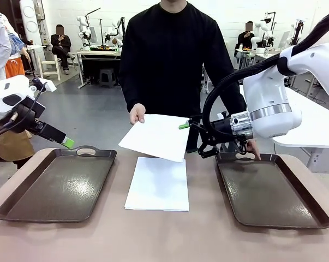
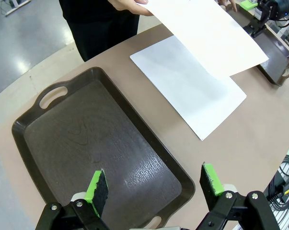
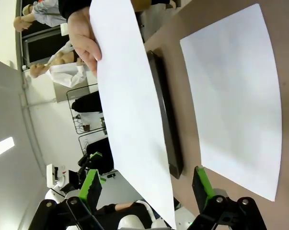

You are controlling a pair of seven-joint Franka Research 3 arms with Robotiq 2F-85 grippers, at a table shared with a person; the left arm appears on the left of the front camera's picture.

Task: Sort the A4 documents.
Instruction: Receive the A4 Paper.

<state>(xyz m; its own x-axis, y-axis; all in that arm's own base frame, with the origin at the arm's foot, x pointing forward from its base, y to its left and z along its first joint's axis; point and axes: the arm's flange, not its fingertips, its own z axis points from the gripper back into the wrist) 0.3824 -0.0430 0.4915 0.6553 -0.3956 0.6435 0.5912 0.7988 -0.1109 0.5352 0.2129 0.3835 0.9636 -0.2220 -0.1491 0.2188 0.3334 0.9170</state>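
Note:
A person across the table holds one A4 document (image 1: 156, 136) up by its far corner, tilted over the table's middle. Another white sheet (image 1: 157, 183) lies flat on the table between two dark brown trays. My right gripper (image 1: 184, 126) is open and level with the held sheet's right edge. In the right wrist view this sheet (image 3: 130, 105) runs down between the green fingers (image 3: 91, 184) of the right gripper (image 3: 146, 184); whether it touches them I cannot tell. My left gripper (image 2: 155, 187) hangs open and empty above the left tray (image 2: 86, 143).
The left tray (image 1: 58, 183) and the right tray (image 1: 268, 191) both lie bare. The person's other hand (image 1: 254, 148) rests at the right tray's far rim. Bare tabletop (image 1: 164, 234) runs along the near edge.

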